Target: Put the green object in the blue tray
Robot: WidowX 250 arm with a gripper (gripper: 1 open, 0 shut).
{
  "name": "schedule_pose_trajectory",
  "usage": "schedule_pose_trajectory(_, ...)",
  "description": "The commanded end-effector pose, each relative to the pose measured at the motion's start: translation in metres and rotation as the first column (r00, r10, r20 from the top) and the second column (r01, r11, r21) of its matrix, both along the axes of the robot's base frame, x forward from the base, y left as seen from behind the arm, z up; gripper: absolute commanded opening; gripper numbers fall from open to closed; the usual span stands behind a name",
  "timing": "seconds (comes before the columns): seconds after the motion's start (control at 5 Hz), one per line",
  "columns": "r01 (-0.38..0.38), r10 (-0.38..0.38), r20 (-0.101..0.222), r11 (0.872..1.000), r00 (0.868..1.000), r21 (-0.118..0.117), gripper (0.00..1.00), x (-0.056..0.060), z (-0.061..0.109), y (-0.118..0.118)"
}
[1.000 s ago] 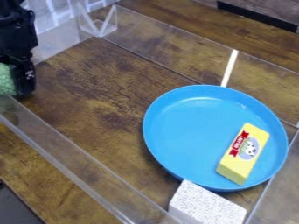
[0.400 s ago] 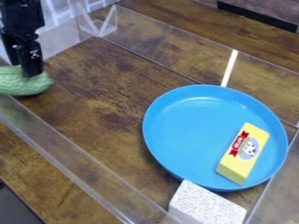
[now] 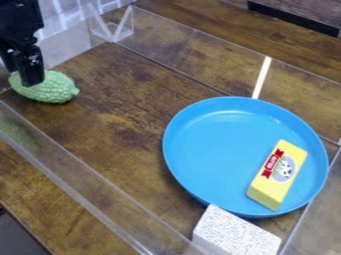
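Since the fingers (image 3: 27,70) have released, the green object (image 3: 46,88) lies loose (tabletop), far from the blue tray (image 3: 220,134): unplaced.

Single black arm enters at upper left corner, wrist vertical. Gripper (image 3: 27,72) points straight down, low over the bench. Dark fingers (image 3: 32,70) hang close together; jaw gap not resolvable against the black housing.

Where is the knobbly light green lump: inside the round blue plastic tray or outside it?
Outside. The knobbly light green lump lies on the wooden table at far left, well apart from the round blue plastic tray.
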State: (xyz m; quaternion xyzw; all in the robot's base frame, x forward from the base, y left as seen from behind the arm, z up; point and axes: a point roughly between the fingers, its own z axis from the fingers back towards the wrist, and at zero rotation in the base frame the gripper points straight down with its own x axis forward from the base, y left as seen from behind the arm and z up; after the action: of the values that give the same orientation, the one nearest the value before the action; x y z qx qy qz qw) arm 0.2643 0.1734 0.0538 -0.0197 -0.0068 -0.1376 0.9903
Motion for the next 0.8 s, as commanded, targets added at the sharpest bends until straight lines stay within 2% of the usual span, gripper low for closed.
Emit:
schedule_pose_trajectory(0.0, 0.027, -0.029, 0.055, 0.999, 0.998, 0.03, 0.0, 0.017, 0.004, 0.007)
schedule_pose_trajectory(0.2, 0.039, -0.04, 0.059, 0.999, 0.997, 0.024, 1.0, 0.022, -0.007, 0.012)
schedule_pose_trajectory(0.4, 0.026, -0.027, 0.067, 0.999, 0.997, 0.02, 1.0, 0.025, -0.003, 0.021)
schedule_pose_trajectory(0.6, 0.014, -0.015, 0.071, 1.0, 0.997, 0.015, 0.0, 0.025, 0.001, 0.024)
